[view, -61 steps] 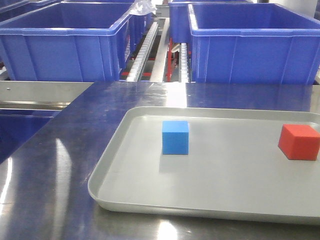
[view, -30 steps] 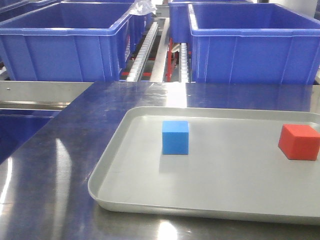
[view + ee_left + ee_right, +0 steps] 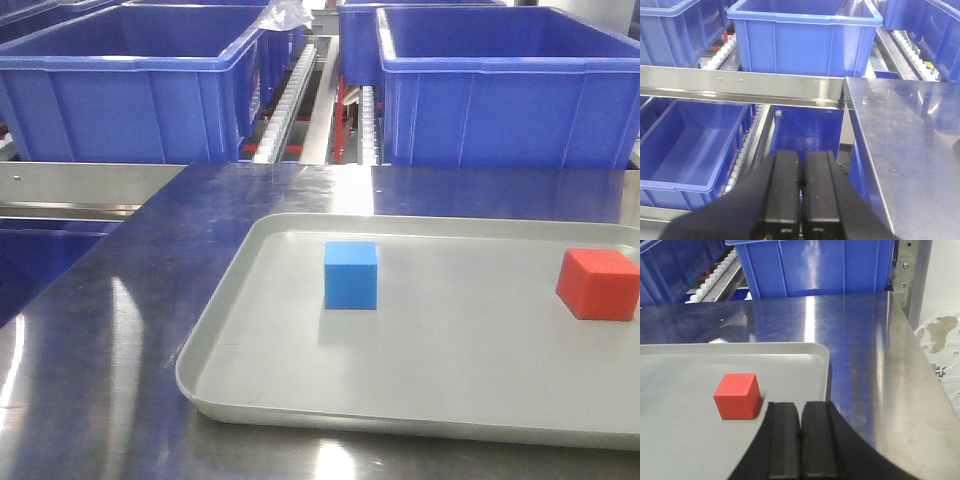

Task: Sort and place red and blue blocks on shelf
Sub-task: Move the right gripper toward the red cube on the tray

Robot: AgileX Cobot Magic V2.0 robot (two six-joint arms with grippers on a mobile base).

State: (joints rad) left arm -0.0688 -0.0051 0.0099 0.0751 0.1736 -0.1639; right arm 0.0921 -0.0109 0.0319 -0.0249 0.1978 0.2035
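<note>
A sky-blue block (image 3: 351, 274) sits left of centre on the pale grey tray (image 3: 240, 270), and a red block (image 3: 598, 283) rests near the tray's right side. In the right wrist view the red block (image 3: 737, 396) lies just left of and ahead of my right gripper (image 3: 800, 412), which is shut and holds nothing. My left gripper (image 3: 801, 160) is shut and empty, hanging left of the steel table over the shelf (image 3: 745, 86) with its steel rail and blue bins. Neither gripper shows in the front view.
Large dark-blue bins (image 3: 130, 85) (image 3: 505, 85) stand behind the table on white roller tracks (image 3: 285, 100). Another bin (image 3: 690, 145) sits on the lower shelf level to the left. The steel tabletop (image 3: 875, 350) ends at an edge on the right.
</note>
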